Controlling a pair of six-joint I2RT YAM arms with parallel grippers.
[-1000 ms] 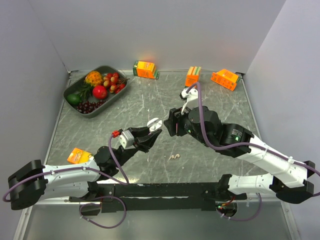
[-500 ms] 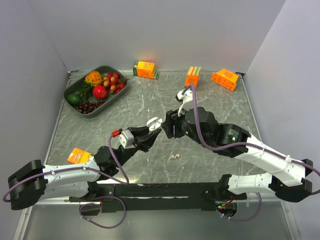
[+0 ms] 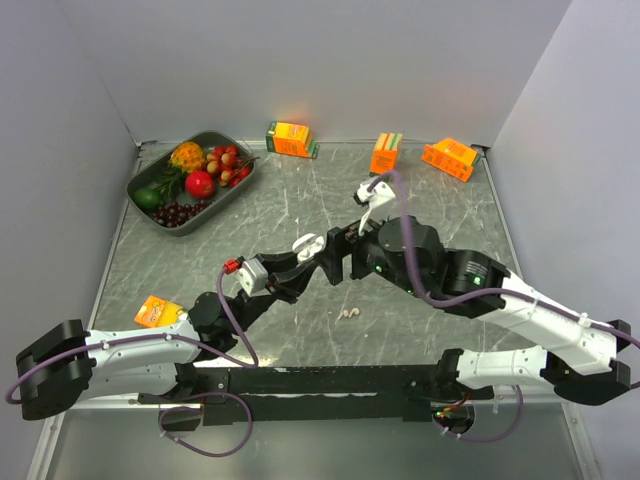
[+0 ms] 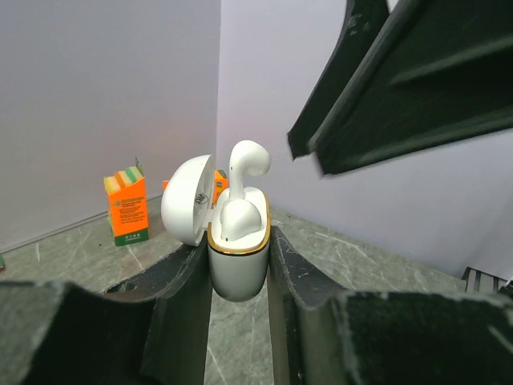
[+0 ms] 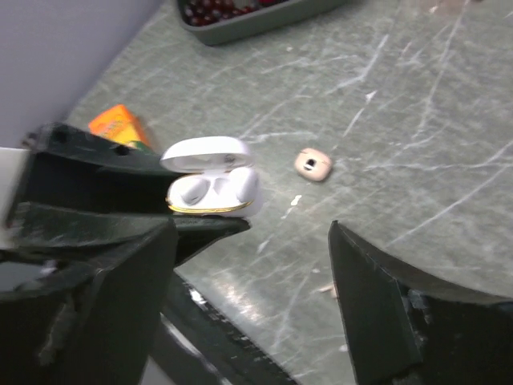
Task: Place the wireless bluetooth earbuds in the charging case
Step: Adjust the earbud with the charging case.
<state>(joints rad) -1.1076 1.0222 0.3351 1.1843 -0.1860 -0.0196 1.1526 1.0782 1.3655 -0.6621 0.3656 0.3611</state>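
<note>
My left gripper (image 4: 238, 250) is shut on the white, gold-rimmed charging case (image 4: 238, 273), held upright above the table with its lid (image 4: 188, 200) hinged open. One white earbud (image 4: 236, 218) sits low in the case. A second earbud (image 4: 247, 160) stands higher out of it. My right gripper (image 5: 252, 301) is open with nothing between its fingers, just right of the case (image 3: 308, 243) in the top view. A pale-beige earbud piece (image 5: 313, 164) lies on the table beyond the case (image 5: 212, 196); in the top view small pale pieces (image 3: 348, 313) lie below the grippers.
A grey tray (image 3: 143, 175) of fruit stands at the back left. Orange juice cartons (image 3: 290, 138) (image 3: 386, 152) (image 3: 450, 158) line the back wall. Another carton (image 3: 158, 311) lies beside my left arm. Grey walls close in the table on three sides.
My right gripper has moved left, closer to the held case, and its jaws have spread wider. The left arm and the case have stayed put.
</note>
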